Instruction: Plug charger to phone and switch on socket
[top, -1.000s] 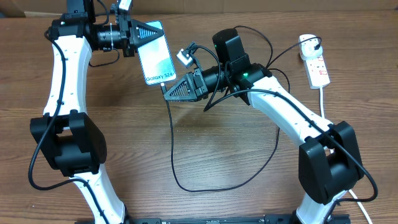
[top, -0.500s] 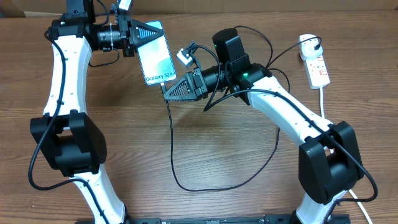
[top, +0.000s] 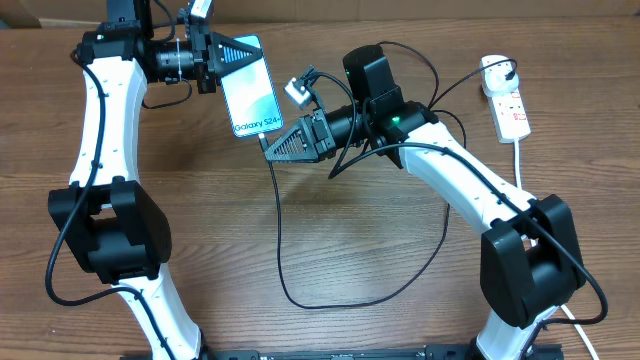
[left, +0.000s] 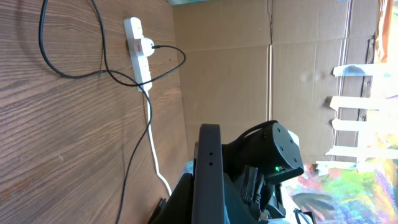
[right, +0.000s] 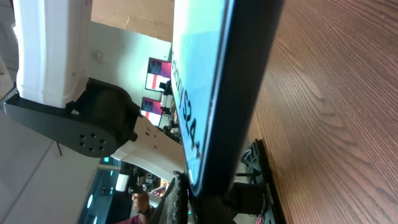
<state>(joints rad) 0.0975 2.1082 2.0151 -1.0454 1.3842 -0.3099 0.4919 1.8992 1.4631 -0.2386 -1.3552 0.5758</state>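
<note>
The counter (top: 350, 250) was matt brown wood, grain showing. The phone (top: 250, 95) had a glossy glass face and smooth dark rim. The socket (top: 512, 110) was smooth white plastic, the charger (top: 277, 230) matt black cable; behind the socket stood dull cardboard (left: 249, 74).

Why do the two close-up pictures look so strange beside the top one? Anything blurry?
Overhead view: sharp, evenly lit, soft shadows on the table. Left wrist view: turned sideways, the phone a dark edge up close, the power strip crisp. Right wrist view: the phone cuts down the middle of the frame, the table beside it clear, only the far room slightly soft.
</note>
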